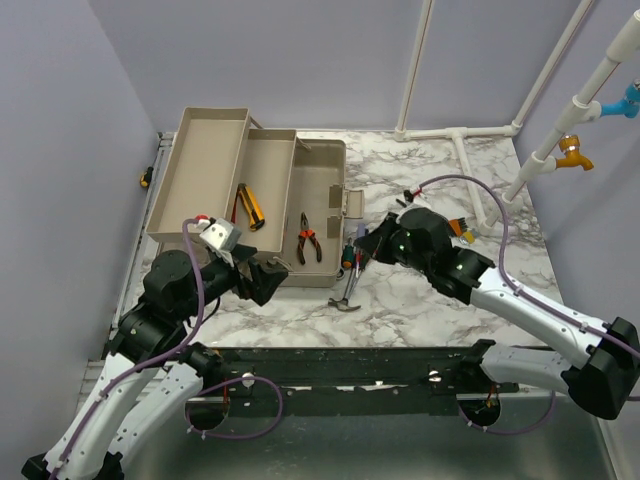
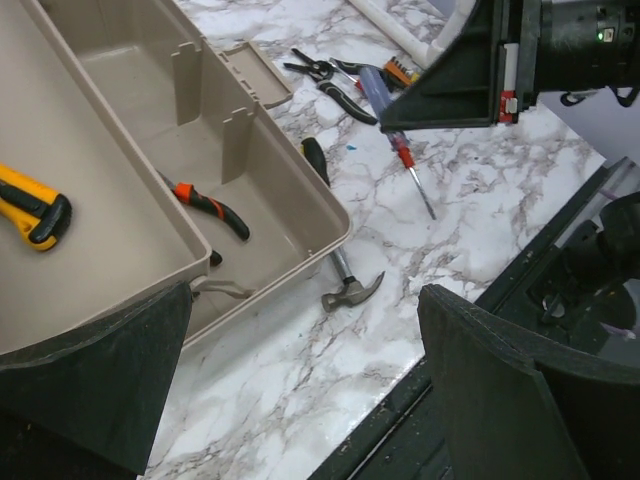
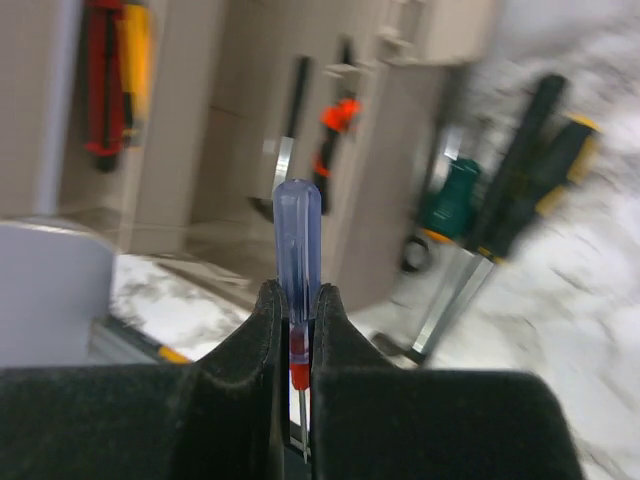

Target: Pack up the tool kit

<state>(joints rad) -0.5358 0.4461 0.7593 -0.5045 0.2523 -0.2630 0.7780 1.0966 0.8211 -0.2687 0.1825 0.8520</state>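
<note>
Your right tool (image 3: 297,300) is clamped on the blue-handled screwdriver (image 3: 297,225), just right of the open toolbox (image 1: 322,175), which sits on the marble surface (image 1: 420,290). Your left tool (image 2: 310,400) hangs empty at the box's near edge, jaws wide apart. Pliers (image 1: 308,240) lie inside the box, and the hammer (image 1: 345,300) lies on the surface just beside it.
</note>
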